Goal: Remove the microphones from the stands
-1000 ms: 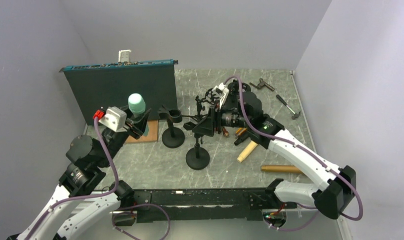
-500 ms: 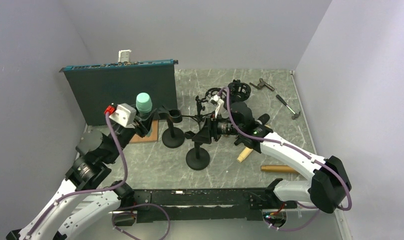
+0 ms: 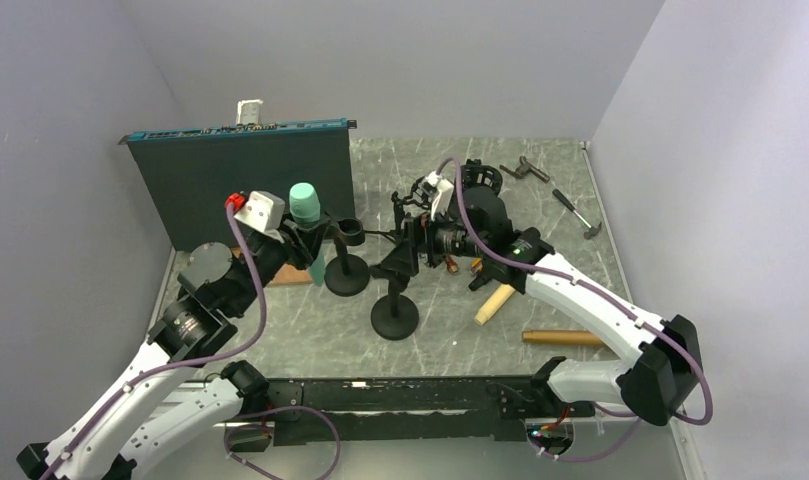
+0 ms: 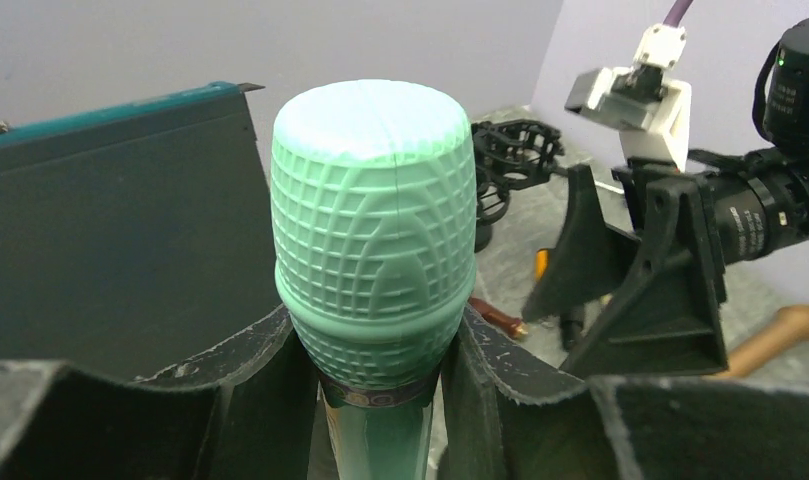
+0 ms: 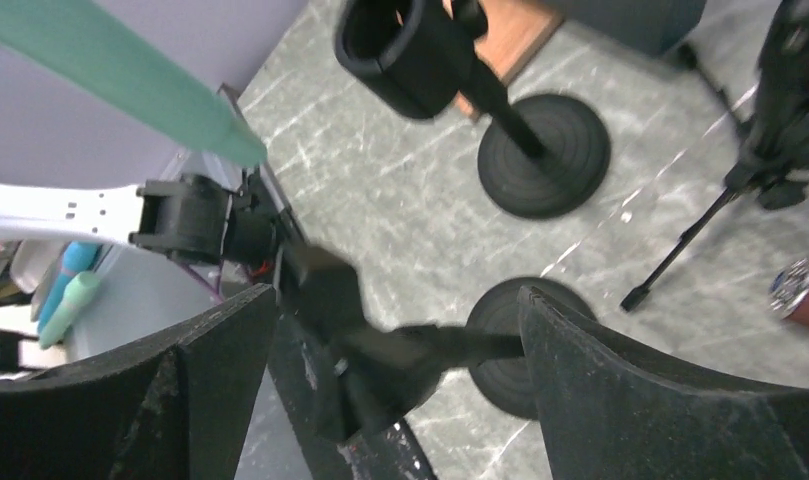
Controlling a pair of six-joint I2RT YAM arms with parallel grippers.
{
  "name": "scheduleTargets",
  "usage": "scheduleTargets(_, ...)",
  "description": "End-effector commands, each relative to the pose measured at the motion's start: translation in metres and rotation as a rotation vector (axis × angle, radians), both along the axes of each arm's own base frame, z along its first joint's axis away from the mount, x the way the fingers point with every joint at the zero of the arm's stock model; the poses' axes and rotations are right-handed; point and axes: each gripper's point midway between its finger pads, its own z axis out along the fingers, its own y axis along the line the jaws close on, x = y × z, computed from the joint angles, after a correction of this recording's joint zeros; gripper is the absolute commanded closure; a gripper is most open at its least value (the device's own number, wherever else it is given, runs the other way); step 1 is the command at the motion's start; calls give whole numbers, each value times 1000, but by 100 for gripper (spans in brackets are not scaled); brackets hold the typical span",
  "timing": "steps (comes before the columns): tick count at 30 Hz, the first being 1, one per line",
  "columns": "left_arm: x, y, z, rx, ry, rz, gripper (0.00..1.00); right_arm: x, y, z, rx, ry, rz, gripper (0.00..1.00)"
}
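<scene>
The left pincer (image 4: 375,340) is clenching the mint-green, ribbed plastic microphone (image 4: 373,220) below its head, holding it just left of the black round-based stand (image 3: 347,272) and clear of the empty clip (image 5: 400,40). The right pincer (image 5: 395,295) is standing released, its jaws wide apart on either side of a second black stand's arm (image 5: 450,345), above the grey marbled bench (image 3: 310,330).

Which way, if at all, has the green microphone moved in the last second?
Yes. Held in the left gripper, the microphone has shifted right along the dark panel, ending closer to the short stand.
</scene>
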Motion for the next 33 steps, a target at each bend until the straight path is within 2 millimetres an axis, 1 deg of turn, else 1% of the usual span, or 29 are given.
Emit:
scheduleTargets(1,-18,-5,28,-224,41,-71,100,13,-6,65,42,-163,-49,6)
scheduleTargets(3,-30,-10,39,-290,27,-135,100,9,-8,84,88,-184,-57,1)
scheduleTargets(5,-39,-13,51,-352,21,-179,100,-2,-6,104,167,-200,-23,0)
scheduleTargets(8,-47,-25,63,-398,53,-262,100,-39,3,138,354,-235,138,0)
scheduleTargets(10,-53,-35,68,-429,81,-329,100,-58,6,150,426,-263,203,0)
scheduleTargets(12,-60,-45,77,-475,86,-410,100,-69,10,156,450,-271,232,0)
scheduleTargets(15,-66,-60,78,-534,135,-511,100,-84,26,161,481,-256,269,4)
scheduleTargets(17,-70,-67,78,-577,152,-572,100,-95,40,158,482,-243,302,8)
scheduleTargets(19,-81,-72,82,-611,129,-669,100,-98,50,152,463,-233,307,11)
scheduleTargets(20,-88,-75,83,-621,122,-720,100,-100,53,149,463,-225,313,13)
scheduleTargets(22,-93,-81,80,-635,145,-777,100,-104,54,152,510,-213,328,15)
scheduleTargets(23,-93,-84,76,-635,163,-794,100,-107,53,154,538,-203,334,20)
scheduleTargets(25,-95,-89,72,-640,181,-832,100,-108,53,155,565,-202,336,36)
scheduleTargets(26,-96,-90,71,-646,186,-846,100,-107,53,153,563,-199,326,44)
scheduleTargets(27,-97,-91,71,-652,188,-859,100,-104,53,150,555,-195,313,48)
scheduleTargets(28,-98,-91,71,-655,187,-869,100,-103,54,146,548,-190,304,56)
scheduleTargets(29,-99,-93,71,-652,190,-880,100,-102,53,143,546,-186,299,68)
scheduleTargets(30,-99,-95,71,-644,192,-895,100,-101,53,141,544,-185,291,89)
scheduleTargets(31,-101,-97,71,-633,194,-915,94,-98,52,139,536,-187,274,100)
scheduleTargets(32,-101,-99,71,-617,199,-928,80,-96,51,138,531,-194,258,100)
scheduleTargets(33,-102,-102,71,-591,200,-935,52,-93,48,140,525,-209,238,100)
